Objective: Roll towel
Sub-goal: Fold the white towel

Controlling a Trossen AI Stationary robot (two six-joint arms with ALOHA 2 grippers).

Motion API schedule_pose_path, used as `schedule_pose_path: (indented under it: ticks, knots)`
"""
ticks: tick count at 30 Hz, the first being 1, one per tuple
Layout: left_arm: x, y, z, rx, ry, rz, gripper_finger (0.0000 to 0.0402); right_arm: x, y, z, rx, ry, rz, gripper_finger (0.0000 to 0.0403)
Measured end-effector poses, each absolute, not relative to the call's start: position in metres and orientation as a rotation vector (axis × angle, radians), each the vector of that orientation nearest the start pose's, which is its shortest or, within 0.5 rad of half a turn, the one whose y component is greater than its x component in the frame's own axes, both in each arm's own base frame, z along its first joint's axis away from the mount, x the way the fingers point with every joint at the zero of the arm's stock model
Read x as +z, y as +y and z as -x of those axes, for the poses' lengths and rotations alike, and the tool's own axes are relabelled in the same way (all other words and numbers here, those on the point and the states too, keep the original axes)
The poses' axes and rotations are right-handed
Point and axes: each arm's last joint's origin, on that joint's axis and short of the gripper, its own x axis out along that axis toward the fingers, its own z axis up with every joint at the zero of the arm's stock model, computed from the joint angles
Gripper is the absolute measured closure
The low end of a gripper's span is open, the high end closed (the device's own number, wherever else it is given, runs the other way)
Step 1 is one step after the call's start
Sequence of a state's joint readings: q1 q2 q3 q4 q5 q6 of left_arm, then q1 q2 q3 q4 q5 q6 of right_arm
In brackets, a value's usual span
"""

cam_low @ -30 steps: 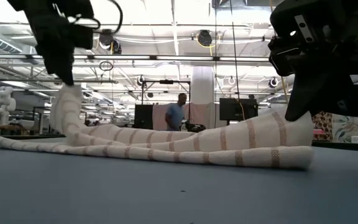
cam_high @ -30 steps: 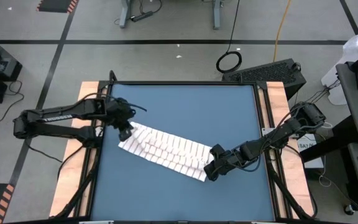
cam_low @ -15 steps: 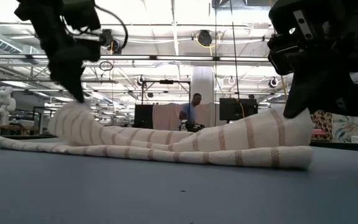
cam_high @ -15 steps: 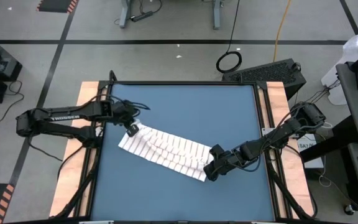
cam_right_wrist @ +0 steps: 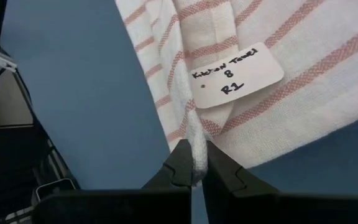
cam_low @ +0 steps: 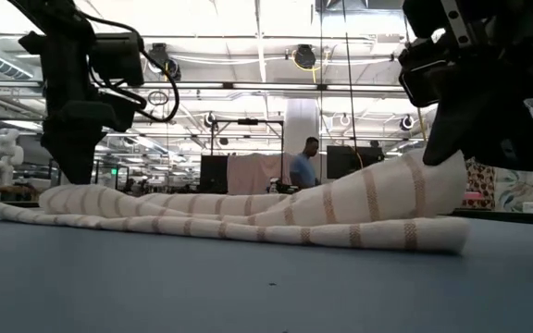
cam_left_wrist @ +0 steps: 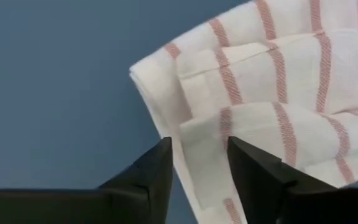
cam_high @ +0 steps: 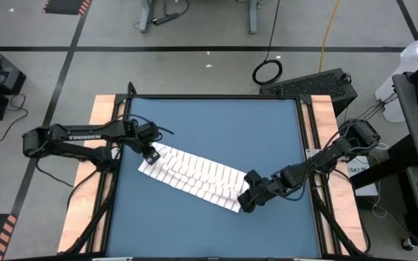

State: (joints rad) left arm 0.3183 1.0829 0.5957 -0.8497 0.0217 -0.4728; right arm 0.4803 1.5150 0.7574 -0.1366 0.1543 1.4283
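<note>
The towel (cam_high: 194, 177), white with thin reddish stripes, lies as a long folded band slanting from the table's left toward its right near side. My left gripper (cam_left_wrist: 197, 168) points down at the towel's left end (cam_low: 63, 199), open, one finger on each side of a folded edge. My right gripper (cam_right_wrist: 194, 171) is shut on the towel's right end (cam_low: 424, 185), which rises off the table. A paper tag (cam_right_wrist: 235, 74) sits on the cloth near it. My left gripper: whether its open fingers touch the cloth, I cannot tell. My right gripper pinches a bunched fold at the towel's right end (cam_right_wrist: 196, 155) between its two fingers, slanting down from the table's right side. That end is held up off the table; the remaining cloth lies slack on the blue top.
The blue tabletop (cam_high: 216, 123) is bare on the far side and along the near edge. Wooden strips (cam_high: 107, 109) run down both sides. Beyond the table, a person (cam_low: 302, 171) stands far off in the room.
My left gripper has come down toward the table and rolled, lowering the towel's left end, which had been held up in a peak. It has then opened and let go. That end now lies flat on the table. The towel's right end has stayed raised.
</note>
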Motion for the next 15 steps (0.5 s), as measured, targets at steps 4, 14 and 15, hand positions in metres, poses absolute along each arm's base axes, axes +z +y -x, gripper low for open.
schedule_pose_path:
  ticks: [4, 14, 15]
  knots:
    - [0.181, 0.051, -0.155, 0.549, 1.248, 0.594, 0.0236, 0.167, 0.131, -0.253, -0.337, 0.891, -1.044, 0.0399]
    - [0.173, 0.053, -0.171, 0.408, 1.091, 0.621, 0.0261, 0.167, 0.144, -0.245, -0.294, 0.921, -1.025, 0.0399]
    - [0.173, 0.053, -0.173, 0.406, 1.082, 0.620, 0.0263, 0.167, 0.145, -0.245, -0.292, 0.922, -1.024, 0.0399]
